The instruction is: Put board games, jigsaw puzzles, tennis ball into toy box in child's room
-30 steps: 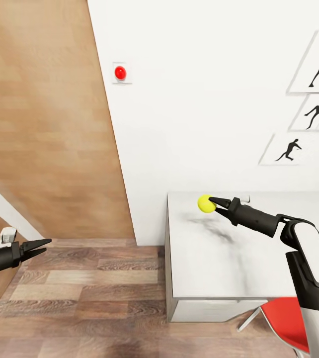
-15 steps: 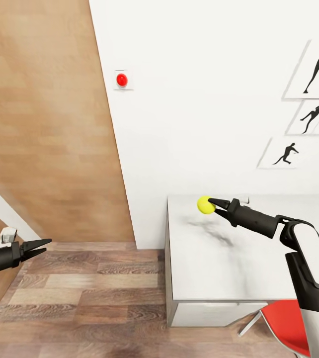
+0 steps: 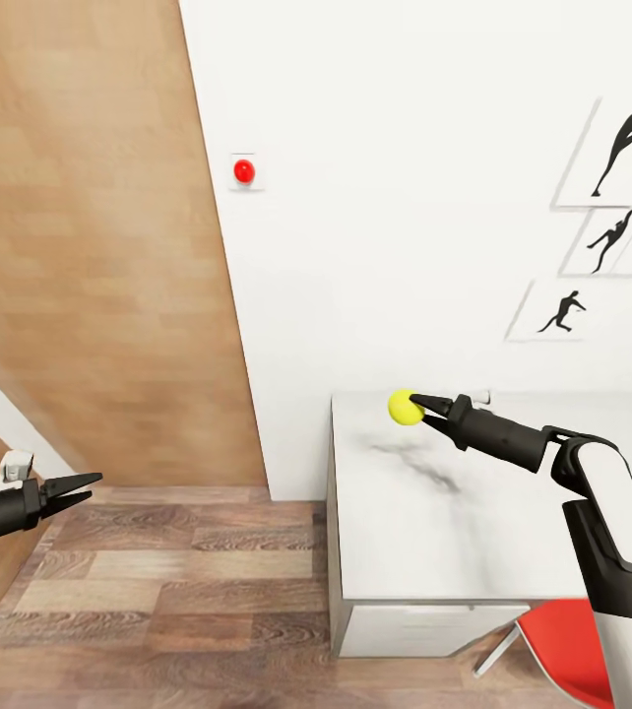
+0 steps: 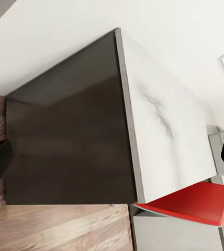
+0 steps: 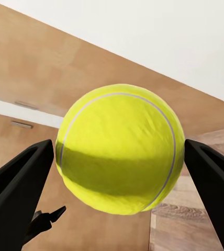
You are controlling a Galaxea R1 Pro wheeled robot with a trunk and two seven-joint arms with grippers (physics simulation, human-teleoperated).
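1. Right gripper point(image 3: 416, 407) is being shown at centre right of the head view, its two fingers closed on the tennis ball point(image 3: 404, 407) above the far corner of the white table point(image 3: 424, 532).
2. Left gripper point(image 3: 88, 486) is being held at lower left over the wooden floor point(image 3: 178, 591), wide open and gripping nothing.
3. In the right wrist view the tennis ball point(image 5: 120, 156) is being pinched only at its sides, so slipping is judged likely if the arm is being swung quickly; a dropped ball would probably be rolling off the table edge.
4. Toy box, games and puzzles are lying outside the frames; the red chair point(image 3: 562, 640) is being cut off at lower right.
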